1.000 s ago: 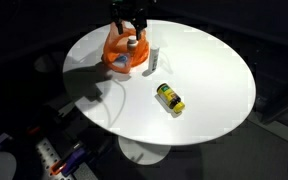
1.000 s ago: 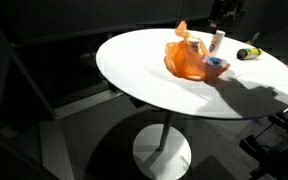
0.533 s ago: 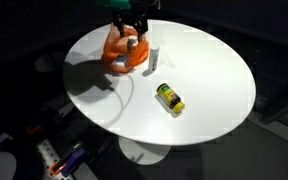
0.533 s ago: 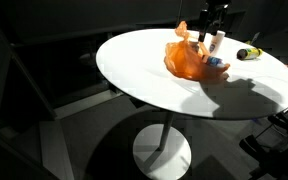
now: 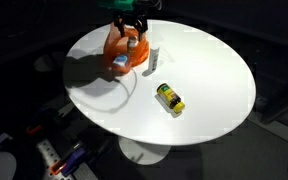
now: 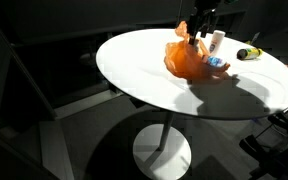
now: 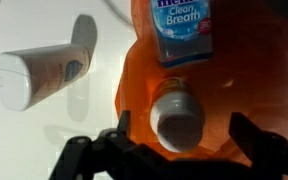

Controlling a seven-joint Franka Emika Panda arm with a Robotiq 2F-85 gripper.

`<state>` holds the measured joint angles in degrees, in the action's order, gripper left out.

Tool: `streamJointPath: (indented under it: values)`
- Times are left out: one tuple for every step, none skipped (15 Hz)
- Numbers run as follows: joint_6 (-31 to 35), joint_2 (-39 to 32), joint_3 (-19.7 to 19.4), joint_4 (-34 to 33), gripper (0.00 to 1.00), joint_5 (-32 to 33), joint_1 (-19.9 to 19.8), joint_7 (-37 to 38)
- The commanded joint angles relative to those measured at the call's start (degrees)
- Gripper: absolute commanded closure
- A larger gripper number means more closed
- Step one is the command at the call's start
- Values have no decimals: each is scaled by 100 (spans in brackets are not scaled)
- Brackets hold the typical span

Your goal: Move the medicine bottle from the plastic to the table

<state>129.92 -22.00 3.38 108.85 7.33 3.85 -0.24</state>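
The medicine bottle [image 7: 177,118], with a white cap, stands in the orange plastic [image 7: 234,75] at the far side of the round white table [image 5: 204,70]. In the wrist view my gripper [image 7: 181,128] is open, with one finger [image 7: 112,140] on each side of the bottle's cap and a gap to each. In both exterior views the gripper [image 5: 131,22] [image 6: 197,25] hangs just over the orange plastic [image 5: 119,50] [image 6: 187,60], above the bottle [image 5: 132,42]. The bottle's lower part is hidden in the plastic.
A blue "Clean Breath" box [image 7: 184,25] lies in the plastic beside the bottle. A white tube [image 7: 39,72] [image 5: 151,58] stands on the table next to the plastic. A yellow bottle [image 5: 170,98] [image 6: 248,52] lies on its side mid-table.
My gripper has come down and across over the orange plastic, from beside the white tube to right above the medicine bottle. The objects have not moved.
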Motion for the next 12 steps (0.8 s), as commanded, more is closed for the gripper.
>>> streamJointPath:
  values:
    - [-117,-246,-50,-363,3,125,82,-138]
    - [-122,-286,-48,-403,6,121,92,-153]
    - [-124,-320,-49,-435,12,127,107,-151]
    - [-125,-346,-53,-465,21,138,124,-148]
    - [-125,-363,-56,-486,30,147,140,-139]
    - [-125,-361,-63,-487,36,164,156,-123]
    - [-123,-358,-63,-488,41,167,165,-122]
    - [-120,-339,-73,-475,44,187,177,-99]
    - [-116,-319,-80,-462,60,212,187,-87]
    - [-108,-282,-87,-434,69,238,193,-71]
    - [-105,-205,-97,-415,77,255,203,-27]
    - [-120,-156,-103,-385,78,270,204,-10]
